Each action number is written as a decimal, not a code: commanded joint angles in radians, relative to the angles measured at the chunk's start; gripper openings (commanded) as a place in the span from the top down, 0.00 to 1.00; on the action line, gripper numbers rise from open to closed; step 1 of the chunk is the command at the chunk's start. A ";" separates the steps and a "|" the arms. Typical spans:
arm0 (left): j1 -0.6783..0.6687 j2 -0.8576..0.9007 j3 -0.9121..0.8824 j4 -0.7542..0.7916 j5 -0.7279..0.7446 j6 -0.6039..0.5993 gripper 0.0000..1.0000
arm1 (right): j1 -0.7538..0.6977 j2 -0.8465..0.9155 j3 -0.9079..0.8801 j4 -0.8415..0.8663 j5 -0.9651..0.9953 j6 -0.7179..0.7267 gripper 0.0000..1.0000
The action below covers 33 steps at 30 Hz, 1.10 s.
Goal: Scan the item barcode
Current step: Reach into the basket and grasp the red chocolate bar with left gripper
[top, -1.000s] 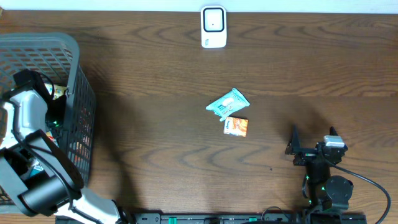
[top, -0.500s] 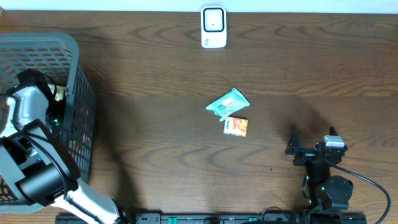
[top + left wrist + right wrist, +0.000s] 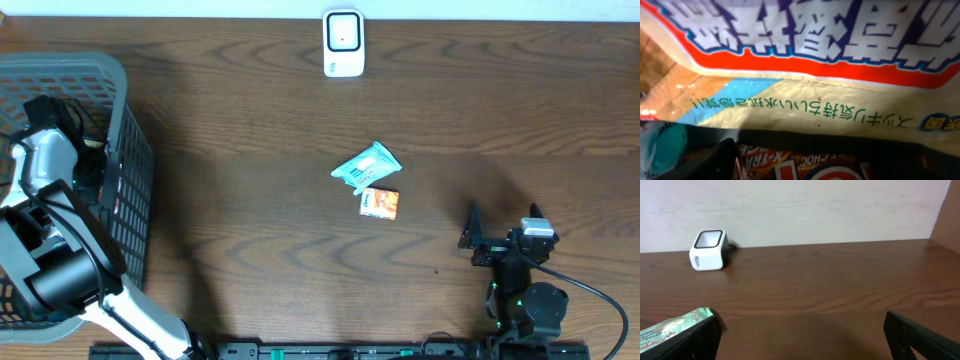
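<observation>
Grey plastic lattice basket (image 3: 130, 150) stood at left. Left gripper (image 3: 82, 128) sat inside; could not tell whether spread or pinching. Glossy crinkled cream cleaning-wipes pack (image 3: 805, 90), red-banded, lay close before it. White rounded scanner (image 3: 343, 43) at far edge. Teal foil pouch (image 3: 366, 166) touched orange packet (image 3: 379, 203) mid-table. Right gripper (image 3: 802, 337) spread wide above dark woodgrain.

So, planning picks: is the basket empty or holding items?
Not empty: the left arm reaches into the basket; its wrist view shows a cleaning-wipes pack and red packet.
</observation>
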 commanded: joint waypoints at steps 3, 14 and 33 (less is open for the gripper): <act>0.011 -0.010 0.008 -0.040 -0.027 0.113 0.15 | -0.003 -0.005 -0.002 -0.003 0.005 -0.014 0.01; 0.011 -0.056 0.008 0.026 0.032 0.461 0.07 | -0.003 -0.005 -0.002 -0.003 0.005 -0.014 0.01; 0.010 -0.056 0.005 0.038 0.261 0.743 0.05 | -0.003 -0.005 -0.002 -0.003 0.005 -0.014 0.01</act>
